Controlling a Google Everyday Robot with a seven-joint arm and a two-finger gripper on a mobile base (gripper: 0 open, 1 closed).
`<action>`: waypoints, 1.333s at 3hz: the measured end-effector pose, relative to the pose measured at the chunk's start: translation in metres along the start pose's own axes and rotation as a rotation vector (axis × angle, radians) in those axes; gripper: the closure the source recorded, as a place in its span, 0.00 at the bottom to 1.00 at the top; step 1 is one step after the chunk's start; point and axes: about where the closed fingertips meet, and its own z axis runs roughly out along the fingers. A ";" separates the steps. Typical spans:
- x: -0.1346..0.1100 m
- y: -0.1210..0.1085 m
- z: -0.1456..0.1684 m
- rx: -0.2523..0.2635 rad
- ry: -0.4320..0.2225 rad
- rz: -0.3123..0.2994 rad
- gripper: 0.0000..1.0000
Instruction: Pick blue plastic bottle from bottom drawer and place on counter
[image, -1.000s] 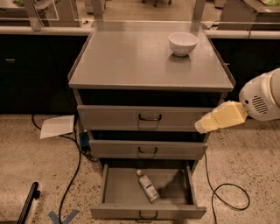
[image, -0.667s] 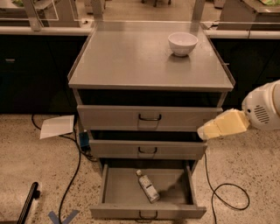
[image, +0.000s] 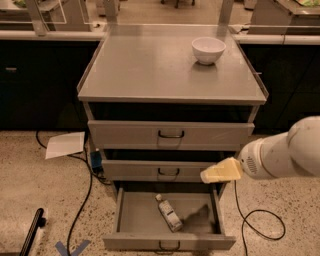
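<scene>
Grey drawer cabinet (image: 172, 107) fills mid-view. Its flat top, the desk (image: 150, 70) (= the counter the task means), is the biggest surface. Under it the top drawer (image: 130, 135) and middle drawer (image: 135, 170) are shut. The bottom drawer (image: 200, 243) is pulled right out twd the camera. White arm (image: 285, 152) enters from the picture-right edge.

Change vs approx. 1 s ago: the pale yellowish hand (image: 220, 171) has dropped and slid inward. It was level w/ the top drawer's right end. Now it hangs in front of the middle drawer's right end, just above the open drawer's rear-right corner. Can't tell if the hand is spread or closed, and nothing shows in it. The blue plastic bottle (image: 169, 212) hasn't moved. It lies on its side on the drawer floor, approx. centre, white cap twd back-left, touching no wall. My read: approach phase, descent under way, grasp not yet made, so pick and place both still to do. Hand is near the bottle but apart, above and picture-right of it.

Around: white bowl (image: 208, 49) on the desk, rear-right, so the put-down should keep off it. On the floor are a paper sheet (image: 65, 145) picture-left, a dark cable (image: 255, 222) picture-right and a blue tape cross (image: 70, 247) front-left. None is in the arm's path.

In the way: the middle drawer's front stands over the open drawer's rear, so entry prob. has to be from above/front. The drawer's right wall is close. The bottle lies diagonal, so the wrist likely needs turning to close across its body. Dark patch (image: 200, 217) beside it is prob. just shadow.
</scene>
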 end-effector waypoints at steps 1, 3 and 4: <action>0.016 0.009 0.057 -0.026 0.038 0.032 0.00; 0.019 0.010 0.056 -0.026 0.033 0.049 0.00; 0.035 0.008 0.076 -0.025 0.058 0.105 0.00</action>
